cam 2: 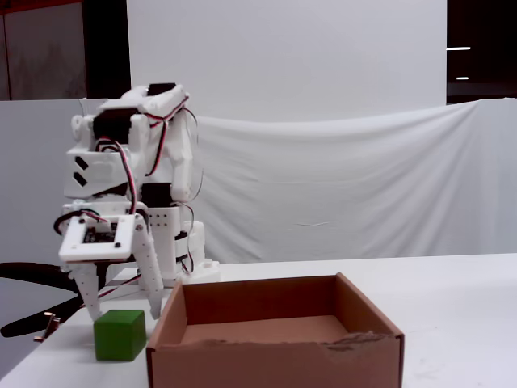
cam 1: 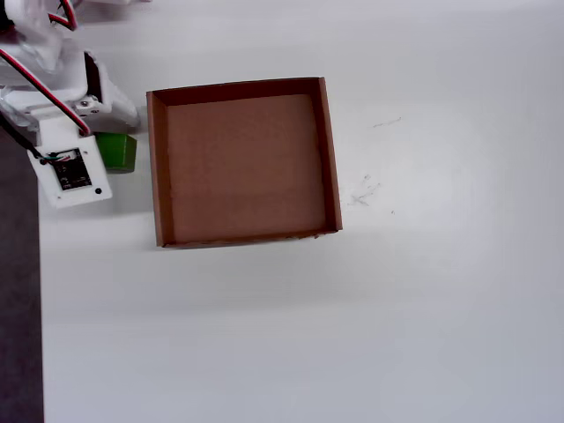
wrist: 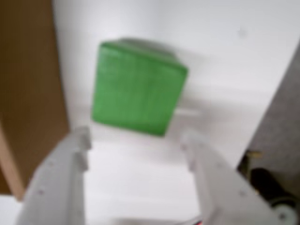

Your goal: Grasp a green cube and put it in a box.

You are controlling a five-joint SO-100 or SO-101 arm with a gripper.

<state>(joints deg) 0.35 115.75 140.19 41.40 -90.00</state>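
Observation:
The green cube (wrist: 136,87) rests on the white table just left of the box in the overhead view (cam 1: 120,152) and in the fixed view (cam 2: 120,335). The brown cardboard box (cam 1: 157,176) is empty; its wall shows at the left edge of the wrist view (wrist: 26,93) and in the fixed view (cam 2: 275,360). My white gripper (wrist: 136,143) is open, and its fingertips hang just above and either side of the cube, not touching it. In the fixed view the gripper (cam 2: 123,311) hovers right over the cube. In the overhead view the wrist hides part of the cube.
The white table's left edge (cam 1: 40,291) runs close to the cube, with dark floor beyond. The arm's base (cam 2: 182,250) stands behind the cube. A white cloth backdrop hangs at the rear. Open tabletop lies right of the box.

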